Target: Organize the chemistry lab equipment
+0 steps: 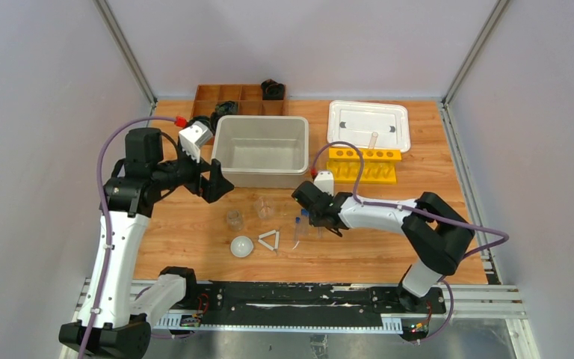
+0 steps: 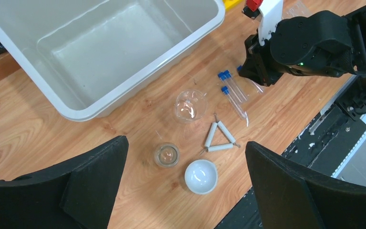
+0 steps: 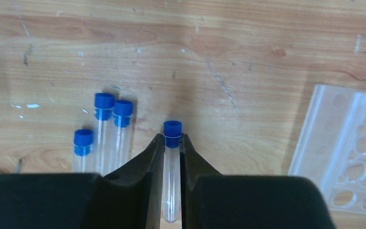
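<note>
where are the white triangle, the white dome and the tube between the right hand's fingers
triangle [image 2: 210, 136]: left wrist view, its left rod
dome [image 2: 201, 176]: left wrist view, its middle
tube [image 3: 172, 181]: right wrist view, clear body below the cap

table [image 3: 248, 57]: scuffed wood | bin [image 2: 114, 52]: glossy white plastic | blue-capped tube [image 3: 171, 181]: clear, smooth | right end effector [image 3: 172, 139]: matt black

Right edge crops clear plastic rack [image 3: 344, 149].

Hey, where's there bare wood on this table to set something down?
Bare wood: between left arm and beakers; right of the yellow rack. Crowded: before the grey bin, with white dome, white triangle, blue-capped tubes.
</note>
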You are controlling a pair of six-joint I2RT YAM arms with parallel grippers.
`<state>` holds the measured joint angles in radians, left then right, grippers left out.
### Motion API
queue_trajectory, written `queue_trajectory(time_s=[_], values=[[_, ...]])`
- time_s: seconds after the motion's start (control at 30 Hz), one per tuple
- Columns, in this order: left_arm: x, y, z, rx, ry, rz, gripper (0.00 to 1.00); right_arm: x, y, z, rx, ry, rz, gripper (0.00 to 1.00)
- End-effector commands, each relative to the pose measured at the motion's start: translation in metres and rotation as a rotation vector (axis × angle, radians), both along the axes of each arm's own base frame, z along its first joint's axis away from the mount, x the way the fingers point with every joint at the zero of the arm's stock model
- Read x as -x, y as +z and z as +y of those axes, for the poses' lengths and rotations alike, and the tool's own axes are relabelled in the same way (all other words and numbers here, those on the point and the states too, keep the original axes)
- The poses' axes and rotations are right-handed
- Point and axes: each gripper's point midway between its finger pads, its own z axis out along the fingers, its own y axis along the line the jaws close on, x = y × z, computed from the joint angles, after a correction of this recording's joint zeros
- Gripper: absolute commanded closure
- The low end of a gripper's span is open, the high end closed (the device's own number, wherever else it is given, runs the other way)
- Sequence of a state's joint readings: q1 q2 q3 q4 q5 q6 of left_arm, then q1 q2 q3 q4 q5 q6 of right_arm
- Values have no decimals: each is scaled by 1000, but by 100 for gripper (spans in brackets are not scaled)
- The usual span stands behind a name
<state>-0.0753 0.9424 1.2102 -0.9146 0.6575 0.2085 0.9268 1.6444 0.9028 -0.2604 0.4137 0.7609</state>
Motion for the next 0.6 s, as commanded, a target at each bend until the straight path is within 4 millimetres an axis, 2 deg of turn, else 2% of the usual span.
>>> queue_trajectory(time_s=[0.0,0.13,0.27,0.4,0.5,0.57], values=[[0,19,-5,26,-21,-44,0,5,13,-21,2,-50,-34,100],[4,23,-8,41,-43,-54,0,-3,61,-19,-87,-36,-143,100],[12,27,-15,69,-96,-64,0,-9,137,-2,-275,7,-281,100],[25,30,-26,120,-173,-61,0,-12,220,36,-479,91,-397,100],[30,30,-32,156,-204,-35,0,-11,266,73,-593,163,-439,100],[31,28,-34,174,-206,-7,4,-10,290,100,-663,207,-464,100]])
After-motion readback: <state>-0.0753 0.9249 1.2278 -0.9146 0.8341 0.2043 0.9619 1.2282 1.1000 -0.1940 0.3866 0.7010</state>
